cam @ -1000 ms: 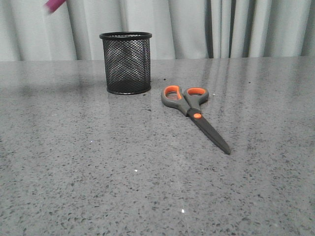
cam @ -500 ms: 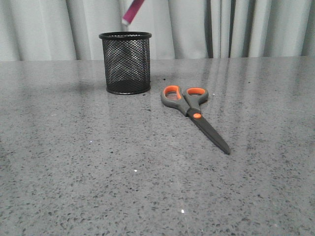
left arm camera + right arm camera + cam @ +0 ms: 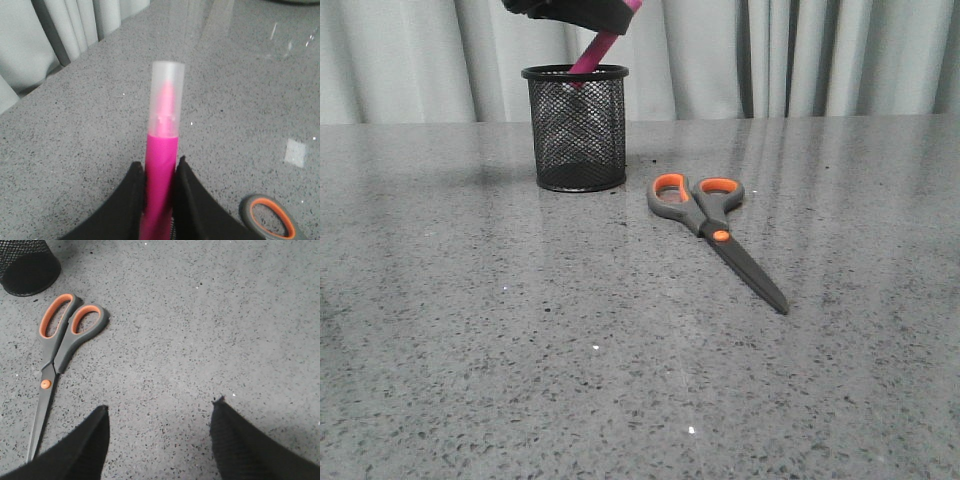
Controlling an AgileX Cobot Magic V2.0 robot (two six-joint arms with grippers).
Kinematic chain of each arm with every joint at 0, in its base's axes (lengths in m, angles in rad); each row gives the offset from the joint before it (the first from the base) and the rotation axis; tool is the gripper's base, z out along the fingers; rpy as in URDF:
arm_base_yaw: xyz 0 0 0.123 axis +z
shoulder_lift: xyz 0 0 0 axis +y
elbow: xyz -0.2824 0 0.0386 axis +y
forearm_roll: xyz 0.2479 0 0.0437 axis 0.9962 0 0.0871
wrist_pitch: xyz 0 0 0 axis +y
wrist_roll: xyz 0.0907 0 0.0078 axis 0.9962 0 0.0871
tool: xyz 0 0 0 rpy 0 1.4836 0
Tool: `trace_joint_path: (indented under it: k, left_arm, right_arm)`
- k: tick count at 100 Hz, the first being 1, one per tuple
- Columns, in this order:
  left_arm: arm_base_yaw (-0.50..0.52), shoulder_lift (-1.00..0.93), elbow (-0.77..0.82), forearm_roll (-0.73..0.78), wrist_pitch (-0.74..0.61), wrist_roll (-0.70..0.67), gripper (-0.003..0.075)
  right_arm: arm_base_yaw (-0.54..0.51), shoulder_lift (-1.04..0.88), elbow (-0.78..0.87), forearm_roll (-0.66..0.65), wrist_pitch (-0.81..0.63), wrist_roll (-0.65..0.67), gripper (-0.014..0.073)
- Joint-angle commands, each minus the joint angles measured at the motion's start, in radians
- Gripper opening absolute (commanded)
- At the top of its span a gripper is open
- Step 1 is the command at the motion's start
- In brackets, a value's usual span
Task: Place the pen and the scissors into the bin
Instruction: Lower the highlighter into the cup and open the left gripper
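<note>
**Pen Being Held at the Mouth of the Bin as Scissors Lie Alongside**

At the left of the front view, the pen is being gripped by the left gripper, whose dark body is being cut off by the top edge. The pen is being held tilted, its lower end dipping just inside the rim of the bin, which is standing upright on the grey speckled table before pale curtains. In the left wrist view, the jaws are being pressed against both sides of the magenta barrel, with the translucent cap projecting beyond the fingertips.

Further right, the scissors are being left flat on the table, just beside the bin but apart from it, the orange-lined handles nearest the bin and the closed dark blades pointing toward the camera and rightward.

In the right wrist view, the right gripper is being held above the table with its jaws spread wide apart and nothing between them; the scissors and the bin's base are being seen off to one side.
</note>
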Motion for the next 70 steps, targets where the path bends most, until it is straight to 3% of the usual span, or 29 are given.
trace_joint_path:
  k: [1, 15, 26, 42, 49, 60, 70]
  left_arm:
    - [-0.002, -0.050, -0.030, -0.039, 0.003, 0.002, 0.0195]
    - [0.000, -0.050, -0.030, -0.049, -0.003, -0.006, 0.0428]
    - [0.008, -0.071, -0.030, -0.045, 0.007, -0.008, 0.0449]
    - [0.054, -0.169, -0.030, -0.041, 0.034, -0.008, 0.0326]
    - [0.090, -0.229, -0.030, -0.029, 0.058, -0.008, 0.0214]
    - [0.160, -0.328, -0.030, 0.010, 0.128, -0.013, -0.0024]
    - [0.224, -0.403, -0.030, 0.069, 0.178, -0.105, -0.0020]
  right_arm:
    - [-0.005, -0.005, -0.037, 0.000, -0.053, -0.012, 0.0400]
    - [-0.005, -0.005, -0.037, 0.000, -0.053, -0.012, 0.0400]
    - [-0.005, -0.005, -0.037, 0.000, -0.053, -0.012, 0.0400]
    - [-0.005, -0.005, -0.037, 0.000, -0.055, -0.012, 0.0400]
    - [-0.005, -0.005, -0.037, 0.000, -0.055, -0.012, 0.0400]
    - [-0.005, -0.005, -0.033, 0.000, -0.058, -0.012, 0.0400]
    - [-0.005, -0.005, -0.033, 0.014, -0.056, -0.012, 0.0400]
